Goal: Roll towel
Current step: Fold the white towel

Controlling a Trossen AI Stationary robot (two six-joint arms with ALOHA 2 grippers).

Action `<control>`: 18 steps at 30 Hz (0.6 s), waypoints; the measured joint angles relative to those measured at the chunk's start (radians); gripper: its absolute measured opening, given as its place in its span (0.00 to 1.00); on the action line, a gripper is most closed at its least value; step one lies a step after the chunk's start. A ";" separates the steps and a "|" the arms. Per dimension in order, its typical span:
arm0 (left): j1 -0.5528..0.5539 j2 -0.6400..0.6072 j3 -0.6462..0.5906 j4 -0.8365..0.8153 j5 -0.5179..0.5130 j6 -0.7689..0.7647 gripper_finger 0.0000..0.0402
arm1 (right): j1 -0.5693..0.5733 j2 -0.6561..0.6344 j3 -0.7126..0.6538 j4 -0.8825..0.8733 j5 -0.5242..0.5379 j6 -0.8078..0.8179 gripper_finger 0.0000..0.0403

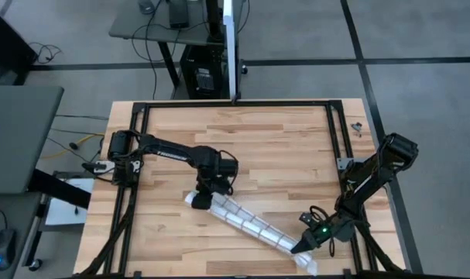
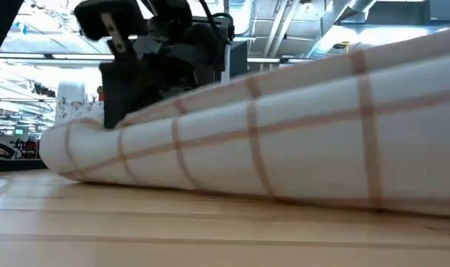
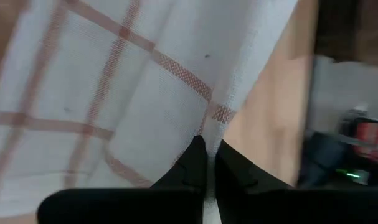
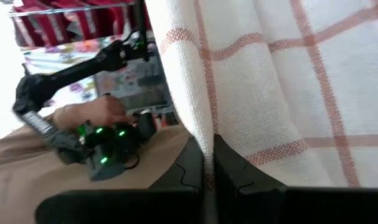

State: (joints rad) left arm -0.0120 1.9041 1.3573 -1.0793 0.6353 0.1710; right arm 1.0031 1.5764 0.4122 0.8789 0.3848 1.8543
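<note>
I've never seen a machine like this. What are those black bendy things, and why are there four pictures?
They are two robot arms at a wooden table, each ending in a two-finger claw called a gripper. One camera looks down from above, one sits low at table height, and each arm carries one on its wrist. On the table lies a white towel with reddish lines, rolled into a long tube. The left gripper pinches one end of it and the right gripper pinches the other end. In both wrist pictures the dark fingers sit closed on the cloth.
</note>
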 joint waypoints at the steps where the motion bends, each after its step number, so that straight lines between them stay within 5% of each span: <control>1: 0.002 0.000 0.013 -0.034 0.042 0.000 0.00 | 0.000 0.000 0.001 0.015 -0.001 0.003 0.00; 5: 0.008 -0.001 0.034 -0.111 0.131 0.053 0.00 | -0.005 0.000 0.020 0.023 -0.008 0.004 0.00; 11: 0.033 0.000 0.032 0.051 -0.094 0.057 0.00 | -0.012 0.000 0.024 -0.016 -0.021 0.006 0.00; 18: 0.055 0.012 0.010 0.063 -0.099 0.071 0.00 | -0.015 0.000 0.024 -0.153 -0.021 0.057 0.00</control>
State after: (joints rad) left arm 0.0435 1.9160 1.3669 -1.0165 0.5364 0.2424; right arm 0.9884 1.5764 0.4358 0.7260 0.3642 1.9112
